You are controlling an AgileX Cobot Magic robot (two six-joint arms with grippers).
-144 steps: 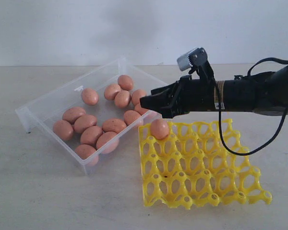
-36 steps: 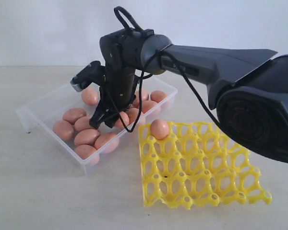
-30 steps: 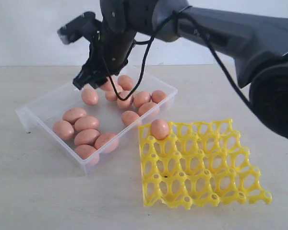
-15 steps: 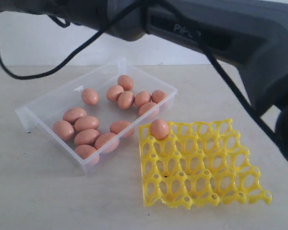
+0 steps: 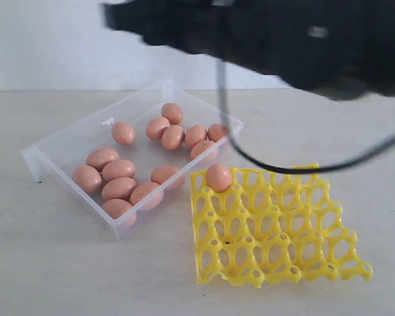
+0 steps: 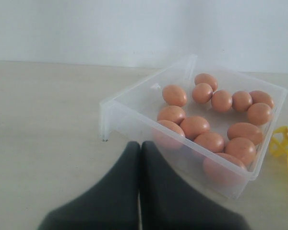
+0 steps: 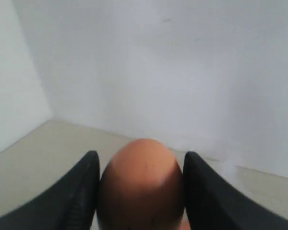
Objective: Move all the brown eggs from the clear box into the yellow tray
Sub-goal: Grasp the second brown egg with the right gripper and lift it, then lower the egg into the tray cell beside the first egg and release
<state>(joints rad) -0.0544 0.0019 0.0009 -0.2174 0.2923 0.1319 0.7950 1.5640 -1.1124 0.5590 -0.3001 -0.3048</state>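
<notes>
Carrying an egg across is the step in hand, I'd say. Starting on the left: the left tool [image 6: 140, 144] sits low over the tabletop [image 6: 48, 120], just short of the clear box [image 6: 134, 103]. Its fingers are pressed together with nothing between them, so it looks parked. The box holds fourteen brown eggs [image 5: 120, 188] by my count, one bunch at the near end and one at the far end. Just beside it on the right is the yellow tray [image 5: 283, 237], with a single egg [image 5: 218, 177] in its back-left corner cup. The right arm [image 5: 303, 39] is a dark blur across the top of the exterior view. Its wrist cam shows the right tool [image 7: 141, 160] closed around the carried egg [image 7: 141, 191], well above the tabletop.

Next move, I reckon: swing over the tray, line up on an empty cup by the filled one, come down gently, and let go only once the egg's seated.
</notes>
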